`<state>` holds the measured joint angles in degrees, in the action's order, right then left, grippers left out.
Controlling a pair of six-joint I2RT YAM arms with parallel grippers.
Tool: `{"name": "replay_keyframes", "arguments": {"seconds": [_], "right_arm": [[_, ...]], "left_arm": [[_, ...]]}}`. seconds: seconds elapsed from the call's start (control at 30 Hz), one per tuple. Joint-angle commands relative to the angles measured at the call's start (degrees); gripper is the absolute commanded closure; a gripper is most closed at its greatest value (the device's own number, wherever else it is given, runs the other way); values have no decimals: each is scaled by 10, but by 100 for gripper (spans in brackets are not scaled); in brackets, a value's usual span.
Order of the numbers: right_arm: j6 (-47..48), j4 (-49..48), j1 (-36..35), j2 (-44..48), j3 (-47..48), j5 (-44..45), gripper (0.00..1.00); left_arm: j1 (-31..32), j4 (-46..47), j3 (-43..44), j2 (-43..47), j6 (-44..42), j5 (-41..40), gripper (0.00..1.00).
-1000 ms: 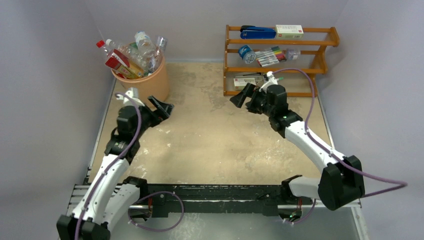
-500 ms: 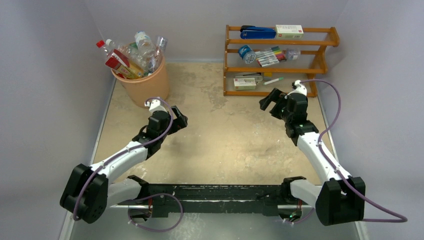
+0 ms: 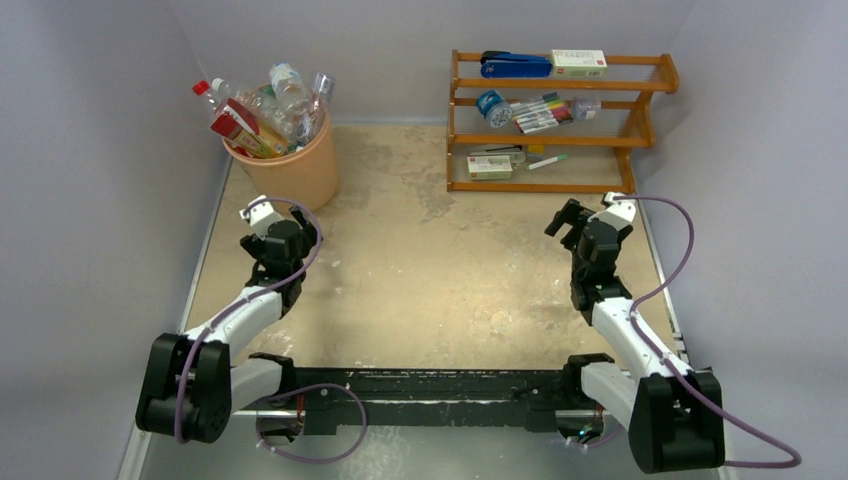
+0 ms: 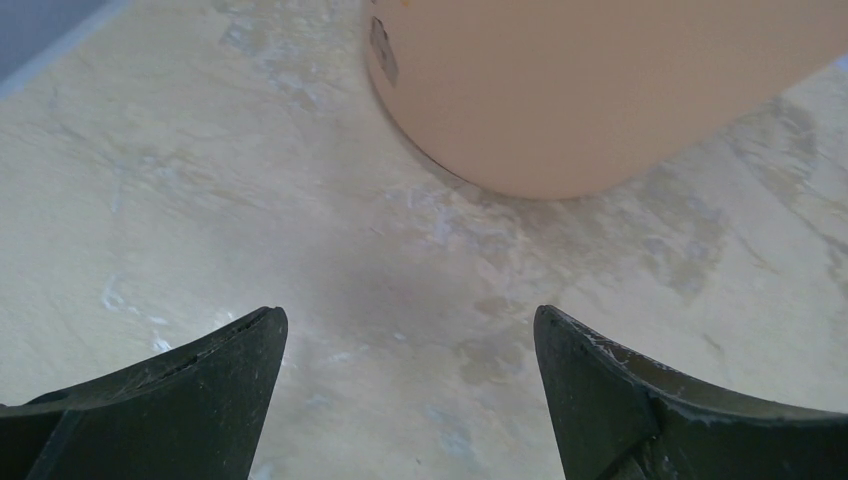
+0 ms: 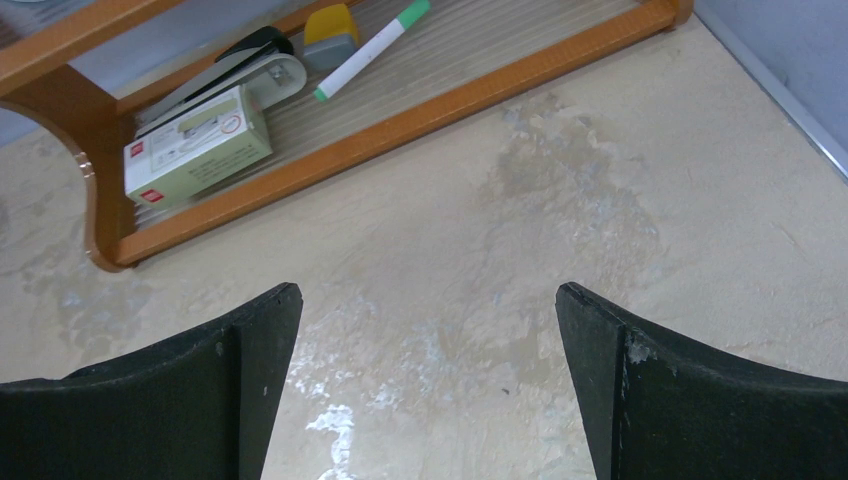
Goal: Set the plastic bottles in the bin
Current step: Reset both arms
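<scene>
Mottled beige counter (image 3: 430, 270) carried the bin (image 3: 300, 175) at its far left corner, plastic bottles (image 3: 268, 105) heaped above its rim. Left gripper (image 4: 405, 335), near it, and right gripper (image 5: 430, 310) both gaped empty; a nudge to the bin could likely spill the pile. Most bottles stood steeply, long axes near upright, necks fanning outward

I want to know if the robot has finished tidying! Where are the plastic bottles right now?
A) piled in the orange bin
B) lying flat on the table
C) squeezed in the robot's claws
A: the plastic bottles stand crowded together, poking up out of the top of the bin.
</scene>
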<state>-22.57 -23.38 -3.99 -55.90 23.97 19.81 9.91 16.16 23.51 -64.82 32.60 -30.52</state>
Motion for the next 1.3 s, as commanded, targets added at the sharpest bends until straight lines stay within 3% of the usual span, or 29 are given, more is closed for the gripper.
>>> {"name": "replay_keyframes", "arguments": {"seconds": [0.0, 0.23, 0.43, 0.73, 0.87, 0.93, 1.13, 1.2, 1.27], "right_arm": [[54, -131, 5, -20, -9, 60, 0], [115, -243, 15, -91, -21, 99, 0], [114, -346, 41, -203, -26, 105, 0], [144, -428, 53, -265, -4, 99, 0], [194, -571, 66, -311, -37, 61, 0], [175, -506, 68, -310, -10, 43, 0], [220, -546, 67, -325, -17, -5, 0], [212, -578, 68, -323, -44, -41, 0], [248, -717, 65, -355, -88, -34, 0]], "left_arm": [[-34, 88, 7, -39, -61, -8, 6], [-67, 156, 12, -85, -140, 20, 6], [-104, 309, -44, -162, -169, 80, 6], [-133, 332, 3, -233, -168, 85, 6], [-133, 367, -9, -240, -175, 73, 6], [-133, 449, -44, -252, -178, 70, 6], [-133, 454, -57, -243, -190, 105, 6], [-133, 524, -87, -256, -204, 140, 6], [-133, 563, -101, -267, -215, 167, 6]]}}
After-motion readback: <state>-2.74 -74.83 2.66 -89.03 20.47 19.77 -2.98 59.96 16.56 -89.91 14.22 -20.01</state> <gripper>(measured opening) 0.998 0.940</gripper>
